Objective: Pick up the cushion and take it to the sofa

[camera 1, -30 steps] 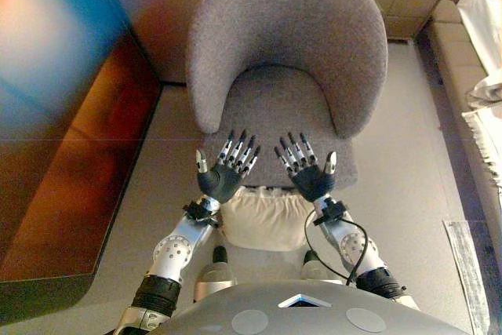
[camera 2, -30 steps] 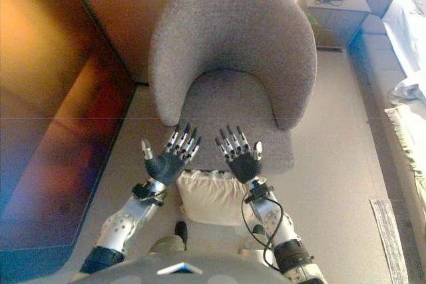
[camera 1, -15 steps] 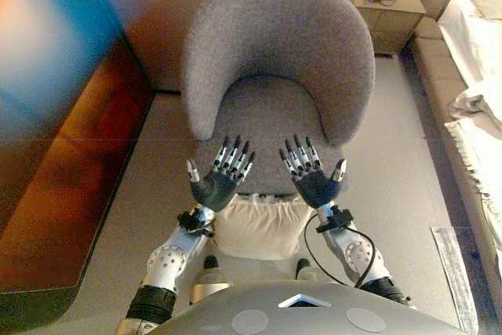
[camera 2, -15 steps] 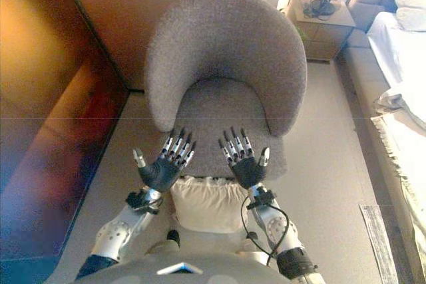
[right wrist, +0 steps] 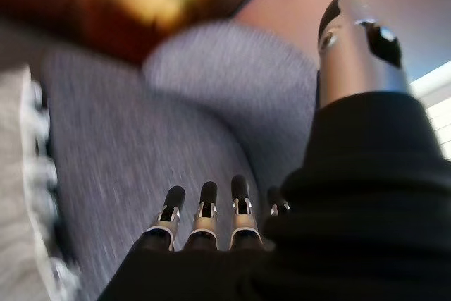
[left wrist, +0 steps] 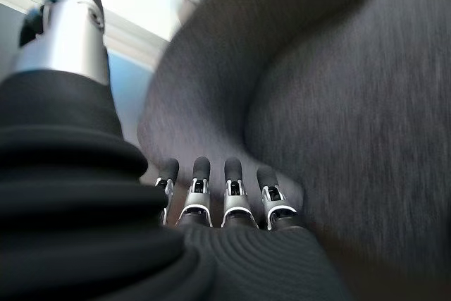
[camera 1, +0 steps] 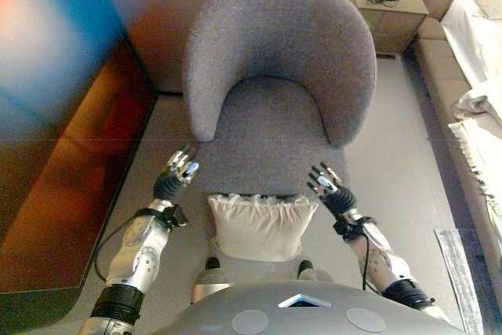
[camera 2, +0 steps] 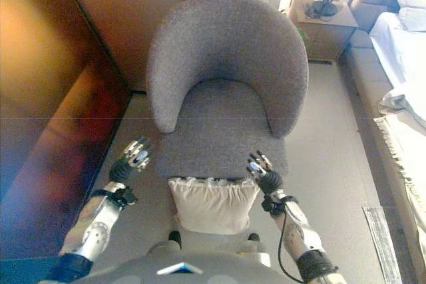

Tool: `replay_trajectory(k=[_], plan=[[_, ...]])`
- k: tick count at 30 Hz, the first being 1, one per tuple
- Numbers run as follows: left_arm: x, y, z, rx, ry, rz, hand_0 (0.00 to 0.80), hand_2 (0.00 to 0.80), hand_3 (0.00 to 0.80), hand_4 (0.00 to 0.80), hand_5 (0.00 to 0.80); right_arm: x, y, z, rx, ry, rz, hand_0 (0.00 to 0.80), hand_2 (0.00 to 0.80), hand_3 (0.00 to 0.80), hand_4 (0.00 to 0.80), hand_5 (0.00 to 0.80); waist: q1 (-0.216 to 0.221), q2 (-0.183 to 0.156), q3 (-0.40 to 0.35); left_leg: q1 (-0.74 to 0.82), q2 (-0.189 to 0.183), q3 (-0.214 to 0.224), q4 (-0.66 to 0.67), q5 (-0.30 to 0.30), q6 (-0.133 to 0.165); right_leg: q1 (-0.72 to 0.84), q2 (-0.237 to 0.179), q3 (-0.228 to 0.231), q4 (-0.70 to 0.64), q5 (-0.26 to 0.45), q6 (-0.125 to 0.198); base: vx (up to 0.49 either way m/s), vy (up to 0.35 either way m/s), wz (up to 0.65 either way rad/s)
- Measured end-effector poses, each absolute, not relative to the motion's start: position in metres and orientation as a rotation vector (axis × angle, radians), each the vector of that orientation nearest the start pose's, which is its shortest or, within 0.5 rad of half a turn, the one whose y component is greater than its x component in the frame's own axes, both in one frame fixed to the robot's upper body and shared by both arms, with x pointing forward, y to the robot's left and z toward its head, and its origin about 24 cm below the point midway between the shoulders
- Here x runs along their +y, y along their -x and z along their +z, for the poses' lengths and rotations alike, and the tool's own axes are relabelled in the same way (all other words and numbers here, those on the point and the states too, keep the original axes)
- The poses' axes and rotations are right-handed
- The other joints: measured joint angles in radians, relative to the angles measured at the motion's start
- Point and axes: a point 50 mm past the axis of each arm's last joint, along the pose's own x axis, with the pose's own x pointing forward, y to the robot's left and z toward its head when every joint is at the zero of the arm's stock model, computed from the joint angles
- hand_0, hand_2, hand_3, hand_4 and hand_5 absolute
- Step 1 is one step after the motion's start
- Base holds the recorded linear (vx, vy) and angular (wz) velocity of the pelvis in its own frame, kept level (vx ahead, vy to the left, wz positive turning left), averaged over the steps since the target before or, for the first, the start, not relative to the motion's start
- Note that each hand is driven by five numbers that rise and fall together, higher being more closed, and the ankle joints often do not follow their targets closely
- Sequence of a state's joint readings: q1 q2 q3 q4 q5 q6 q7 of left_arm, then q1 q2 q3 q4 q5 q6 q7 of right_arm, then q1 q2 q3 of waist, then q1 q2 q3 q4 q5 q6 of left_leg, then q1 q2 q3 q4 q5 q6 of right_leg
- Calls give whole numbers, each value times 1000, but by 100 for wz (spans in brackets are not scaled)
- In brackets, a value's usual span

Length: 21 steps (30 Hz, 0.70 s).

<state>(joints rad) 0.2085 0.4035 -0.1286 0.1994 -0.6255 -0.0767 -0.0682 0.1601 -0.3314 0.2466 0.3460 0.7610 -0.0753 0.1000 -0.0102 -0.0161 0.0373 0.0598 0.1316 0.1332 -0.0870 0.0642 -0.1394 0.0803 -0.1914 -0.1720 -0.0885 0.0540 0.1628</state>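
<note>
A cream cushion (camera 1: 261,225) with a frilled edge lies on the floor against the front of a grey armchair (camera 1: 278,76); it also shows in the right eye view (camera 2: 212,203). My left hand (camera 1: 174,178) is open and empty, to the left of the cushion and apart from it. My right hand (camera 1: 331,191) is open and empty, just off the cushion's right top corner. The wrist views show straight fingers (left wrist: 211,195) (right wrist: 204,220) with the armchair's seat beyond. The cushion's edge (right wrist: 28,174) shows in the right wrist view.
A dark glossy wall or cabinet (camera 1: 63,139) runs along the left. A small bedside table (camera 1: 388,5) stands at the back right. A sofa or bed with white cloth (camera 1: 474,68) lies along the right edge. A pale strip (camera 1: 463,264) lies on the floor.
Both hands have dropped and spread apart from above the cushion to either side of it, turning from palm-out to edge-on. The cushion is now fully uncovered. The camera shifted slightly.
</note>
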Motion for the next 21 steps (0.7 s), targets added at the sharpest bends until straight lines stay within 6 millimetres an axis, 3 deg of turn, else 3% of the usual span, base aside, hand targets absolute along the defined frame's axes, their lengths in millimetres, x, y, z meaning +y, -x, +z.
replay_trajectory(k=[5,10,11,12,13,15,21], plan=[[226,-183,-47,420,213,74,0,0,0,0,0,-191,-184,-65,483,-370,26,0,0,0,0,0,0,2,17,-10,5,4,17,-4,-2,-16,-3,1,18,-2,0,-15,-11,-1],[227,-201,-40,361,203,86,0,0,0,0,0,-189,-201,-57,442,-358,46,0,0,0,0,0,1,4,101,-120,25,0,154,-45,0,-116,-8,1,134,-29,-12,-147,-14,-4],[227,-216,-33,318,197,90,0,0,0,0,0,-189,-216,-51,410,-345,50,0,0,0,0,0,1,9,152,-206,35,1,257,-73,3,-200,-12,1,237,-58,-18,-179,13,-1],[227,-217,-32,315,196,89,0,0,0,0,0,-190,-217,-51,407,-344,49,0,0,0,0,0,0,10,156,-211,36,1,265,-74,4,-205,-13,1,244,-60,-19,-213,41,4],[225,-232,-23,266,189,83,0,0,0,0,0,-191,-231,-43,369,-321,41,0,0,0,0,0,-1,13,203,-300,50,-2,361,-103,12,-299,-30,4,354,-102,-30,-189,62,1],[224,-242,-16,233,178,85,0,0,0,0,0,-192,-244,-35,341,-273,21,0,0,0,0,0,0,16,243,-387,58,-10,462,-142,16,-399,-45,21,475,-144,-37,-205,71,-5],[222,-262,0,156,148,83,0,0,0,0,0,-204,-263,-20,291,-179,-26,0,0,0,0,0,-4,25,319,-600,59,-37,701,-214,26,-624,-90,59,745,-234,-42,-102,36,5]])
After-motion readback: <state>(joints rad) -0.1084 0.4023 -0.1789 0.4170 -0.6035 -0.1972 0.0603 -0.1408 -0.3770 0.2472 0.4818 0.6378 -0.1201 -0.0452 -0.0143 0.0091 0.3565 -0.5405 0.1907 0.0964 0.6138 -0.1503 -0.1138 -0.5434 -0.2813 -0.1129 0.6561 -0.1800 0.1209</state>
